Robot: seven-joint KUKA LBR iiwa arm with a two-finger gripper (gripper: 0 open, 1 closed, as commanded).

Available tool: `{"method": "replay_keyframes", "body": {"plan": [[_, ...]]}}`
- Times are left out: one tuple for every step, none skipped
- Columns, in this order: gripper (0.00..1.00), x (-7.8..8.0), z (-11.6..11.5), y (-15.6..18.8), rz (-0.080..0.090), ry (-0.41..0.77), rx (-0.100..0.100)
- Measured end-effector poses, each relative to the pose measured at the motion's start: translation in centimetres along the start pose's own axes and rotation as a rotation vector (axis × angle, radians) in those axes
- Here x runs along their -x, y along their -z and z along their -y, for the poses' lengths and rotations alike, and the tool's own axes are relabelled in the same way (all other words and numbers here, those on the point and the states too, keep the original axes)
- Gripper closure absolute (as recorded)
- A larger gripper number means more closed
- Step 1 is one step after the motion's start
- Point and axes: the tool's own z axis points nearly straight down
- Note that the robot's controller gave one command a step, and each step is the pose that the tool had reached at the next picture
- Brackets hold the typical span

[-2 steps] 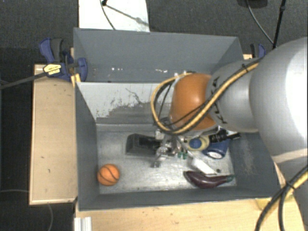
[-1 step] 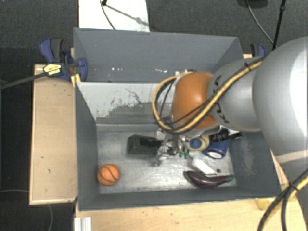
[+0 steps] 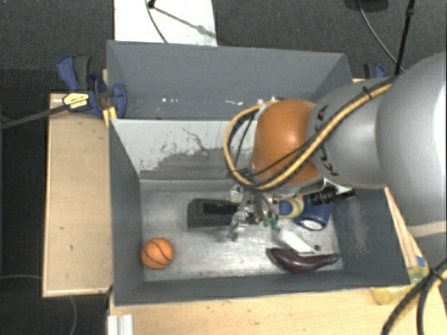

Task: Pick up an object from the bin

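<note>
Over the grey metal bin [image 3: 133,187], my arm [image 3: 391,138] reaches in from the right, with its orange cover [image 3: 279,142] and looped cables hanging above the middle of the floor. My pincer [image 3: 239,223] sits low, close to the bin's floor, at the right-hand end of a black oblong block [image 3: 206,213] that lies flat near the centre. I cannot tell whether the pincer touches the block, nor whether it stands apart or together, because my own wrist crowds the spot. Nothing is lifted clear of the floor, so I judge the task to be at the grasp itself, with the pick not yet made and the block the likeliest candidate. The next move calls for setting the pincer squarely across the block's narrow width, clamping firmly, and rising straight up, clear of the sloping walls. A dark purple aubergine-shaped thing [image 3: 302,260] lies along the front wall to the right, and an orange ball [image 3: 157,252] rests in the front-left corner, well apart from the block. A small blue-and-white thing [image 3: 314,218] and a white piece [image 3: 295,241] lie just right of my wrist, near enough that a sideways drift could nudge them.
</note>
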Motion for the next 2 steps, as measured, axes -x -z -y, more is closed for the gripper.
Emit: {"method": "replay_keyframes", "body": {"plan": [[1.0,-0.1,0.0,2.1,-0.004,0.0,-0.001],[1.0,0.0,0.0,4.1,-0.001,-0.001,0.0]]}}
